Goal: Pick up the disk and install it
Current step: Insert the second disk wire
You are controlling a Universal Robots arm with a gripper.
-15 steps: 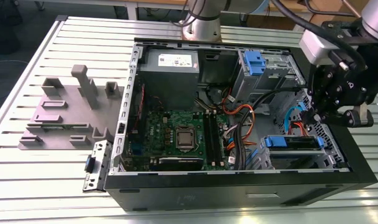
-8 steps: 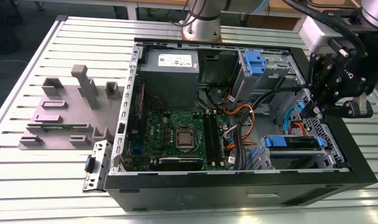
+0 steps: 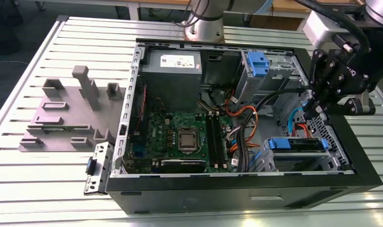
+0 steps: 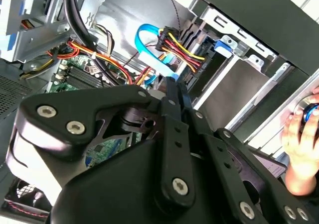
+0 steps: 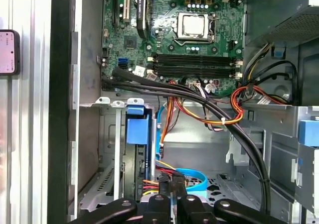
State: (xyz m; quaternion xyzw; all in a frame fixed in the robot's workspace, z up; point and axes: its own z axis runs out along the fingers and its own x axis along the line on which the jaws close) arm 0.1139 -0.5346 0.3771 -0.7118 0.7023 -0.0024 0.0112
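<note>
Blue-framed disk point(image 3: 297, 144) seated in the case's lower-right bay; gripper point(image 3: 317, 111) above it, fingers point(image 5: 178, 188) closed, apparently empty. Installation looks nearly finished; withdrawal needs cable clearance.

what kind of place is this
Probably a robotics lab or test bench for PC assembly. An open computer case lies on a slatted metal table, a grey holder sits beside it, and a robot arm's end effector reaches into the case.

"DELL" can be read on the motherboard, but no print on the power supply's white label point(image 3: 178, 60) (too small)
</note>
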